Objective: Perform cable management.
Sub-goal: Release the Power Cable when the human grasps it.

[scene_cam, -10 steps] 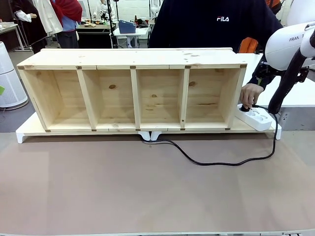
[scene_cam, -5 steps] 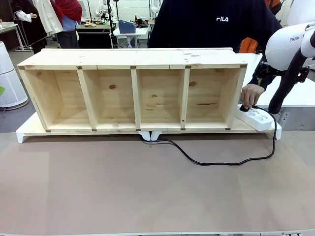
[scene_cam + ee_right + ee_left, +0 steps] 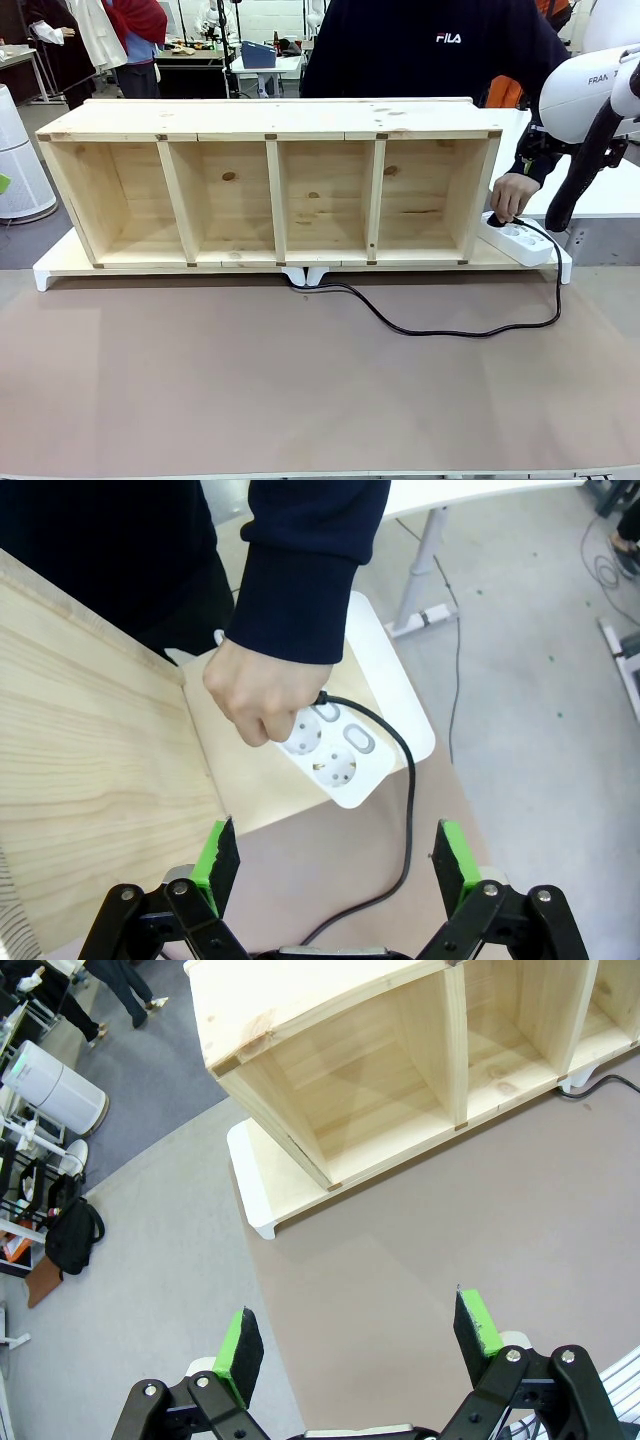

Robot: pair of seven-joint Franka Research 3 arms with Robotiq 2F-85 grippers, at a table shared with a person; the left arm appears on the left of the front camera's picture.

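Person's hand at the power strip while both arms wait with jaws spread.

Left gripper [image 3: 355, 1345] hangs empty, far from the cable [image 3: 440, 331]; right gripper [image 3: 330, 865] spreads above the hand [image 3: 262, 694] gripping the plug at the strip [image 3: 345, 763]. The robot should hold off until the hand clears. Compared with a second ago, the hand sits slightly lower, cable slack barely shifted.

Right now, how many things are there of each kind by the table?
Wooden shelf: 1
White power strip: 1
Black cable: 1
Person's hand: 1
Left gripper: 1
Right gripper: 1
Total: 6
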